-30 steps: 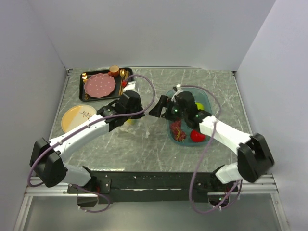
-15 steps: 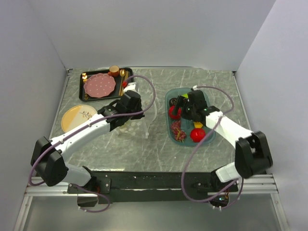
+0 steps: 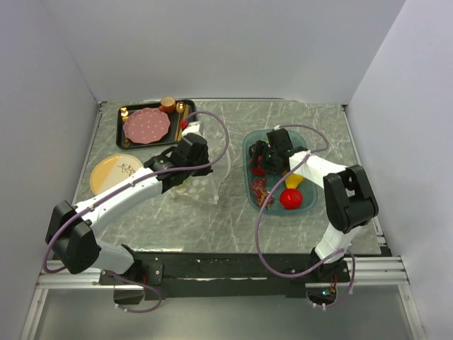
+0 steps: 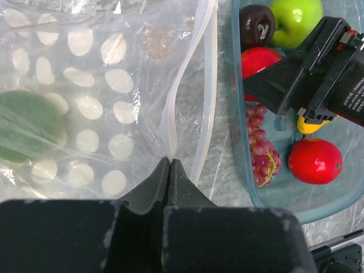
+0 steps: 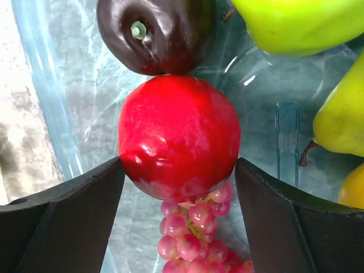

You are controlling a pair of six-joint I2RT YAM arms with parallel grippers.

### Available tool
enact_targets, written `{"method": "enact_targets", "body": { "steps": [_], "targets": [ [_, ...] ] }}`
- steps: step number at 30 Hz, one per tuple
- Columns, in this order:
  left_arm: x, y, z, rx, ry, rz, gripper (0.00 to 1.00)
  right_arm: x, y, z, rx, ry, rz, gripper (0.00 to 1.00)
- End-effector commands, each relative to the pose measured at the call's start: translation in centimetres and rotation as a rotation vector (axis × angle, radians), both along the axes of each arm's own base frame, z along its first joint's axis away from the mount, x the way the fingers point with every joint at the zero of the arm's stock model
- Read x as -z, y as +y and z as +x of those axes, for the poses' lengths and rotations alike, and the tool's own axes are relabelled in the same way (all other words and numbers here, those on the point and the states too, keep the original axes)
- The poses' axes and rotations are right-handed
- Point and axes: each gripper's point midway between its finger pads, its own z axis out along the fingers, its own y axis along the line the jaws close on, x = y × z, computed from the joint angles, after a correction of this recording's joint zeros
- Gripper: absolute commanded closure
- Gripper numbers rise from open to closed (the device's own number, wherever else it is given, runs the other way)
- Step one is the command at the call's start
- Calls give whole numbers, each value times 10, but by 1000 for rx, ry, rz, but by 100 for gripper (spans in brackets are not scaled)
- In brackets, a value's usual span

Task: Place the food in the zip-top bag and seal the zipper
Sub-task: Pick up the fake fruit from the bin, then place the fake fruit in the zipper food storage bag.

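Observation:
The clear zip-top bag (image 3: 205, 178) lies on the table left of the teal tray (image 3: 248, 152). My left gripper (image 4: 169, 160) is shut on its white zipper strip (image 4: 170, 119); it also shows in the top view (image 3: 198, 170). A green fruit (image 4: 23, 125) sits inside the bag. My right gripper (image 5: 179, 187) is open low in the tray, one finger on each side of a red ball (image 5: 179, 133). A dark brown ball (image 5: 153, 34), a green fruit (image 5: 296, 23), a yellow pear (image 5: 341, 119) and a grape bunch (image 5: 193, 244) lie around it. A second red ball (image 3: 290, 199) lies nearer me.
A black tray (image 3: 120, 134) at the back left holds a pink dotted plate (image 3: 146, 125) and an orange cup (image 3: 168, 104). A yellow plate (image 3: 113, 173) lies left of the bag. Walls close in the table at the left, back and right.
My right gripper has moved from beside the bag's mouth back over the teal tray and dropped around the red ball. The left gripper has kept its hold on the zipper strip.

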Motion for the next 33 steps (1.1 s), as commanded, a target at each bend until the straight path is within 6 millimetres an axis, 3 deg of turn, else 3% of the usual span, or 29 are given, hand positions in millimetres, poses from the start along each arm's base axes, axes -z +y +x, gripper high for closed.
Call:
{"method": "enact_targets", "body": {
  "steps": [1, 3, 4, 5, 8, 14, 21, 23, 28, 33],
  "targets": [
    [-16, -7, 5, 9, -37, -41, 99, -21, 1, 20, 19, -96, 20, 16],
    [-16, -8, 4, 12, -36, -49, 99, -23, -2, 20, 28, -106, 17, 17],
    [-14, -7, 4, 14, -35, -49, 99, -23, -1, 21, 24, -110, 24, 21],
    [-13, -8, 2, 18, -31, -51, 99, -24, 0, 21, 19, -109, 27, 32],
    [-12, -8, 3, 15, -26, -41, 99, -29, 1, 22, 18, -122, 34, 41],
    [-12, -10, 4, 25, -25, -43, 99, -50, -3, 15, 18, -171, 45, 50],
    [-13, -7, 9, 3, -32, -21, 99, -80, -4, -12, 20, -215, 112, 51],
    [-14, -7, 10, 4, -41, -16, 99, -88, 6, -21, 2, -223, 166, 51],
    [-14, -10, 11, 15, -35, -9, 99, -132, 49, -44, -109, -302, 297, 47],
    [-12, -9, 11, 9, -34, -16, 99, -152, 86, -55, -189, -318, 376, 48]
  ]
}}
